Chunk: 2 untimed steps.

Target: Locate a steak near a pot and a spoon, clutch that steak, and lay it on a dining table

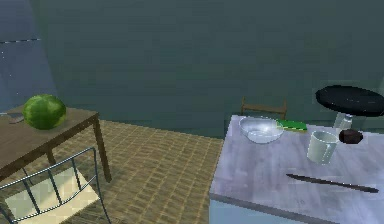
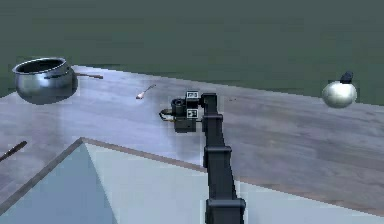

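Where the arm (image 2: 218,165) ended: the jaws showed against the counter (image 2: 290,140), just right of a pale spoon (image 2: 145,93).
Jaws: whether they held anything could not be told.
Steak (image 2: 166,115): the dark brown lump right of the cup in the forward view, on the counter.
Pot (image 2: 44,80): steel, far left, well apart.
Kettle (image 2: 340,93): far right.
Forward view: a watermelon (image 1: 44,111) sat on a wooden table (image 1: 78,128); bowl (image 1: 261,130), cup (image 1: 322,147) and knife (image 1: 330,182) lay on a counter (image 1: 250,175).
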Motion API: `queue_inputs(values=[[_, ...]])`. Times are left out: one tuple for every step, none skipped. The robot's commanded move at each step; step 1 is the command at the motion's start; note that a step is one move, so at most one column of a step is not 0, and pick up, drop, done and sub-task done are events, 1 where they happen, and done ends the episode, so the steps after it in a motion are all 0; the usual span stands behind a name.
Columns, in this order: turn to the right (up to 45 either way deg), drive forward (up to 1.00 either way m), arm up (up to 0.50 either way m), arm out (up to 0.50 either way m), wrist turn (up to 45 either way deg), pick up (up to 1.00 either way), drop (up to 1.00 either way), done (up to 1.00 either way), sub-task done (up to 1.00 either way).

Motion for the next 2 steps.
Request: queue_inputs(values=[[0.0, 0.00, 0.00, 0.00, 0.0, 1.00, 0.00, 0.00, 0.00], [0.0, 0.00, 0.10, 0.00, 0.0, 0.00, 0.00, 0.00, 0.00]])
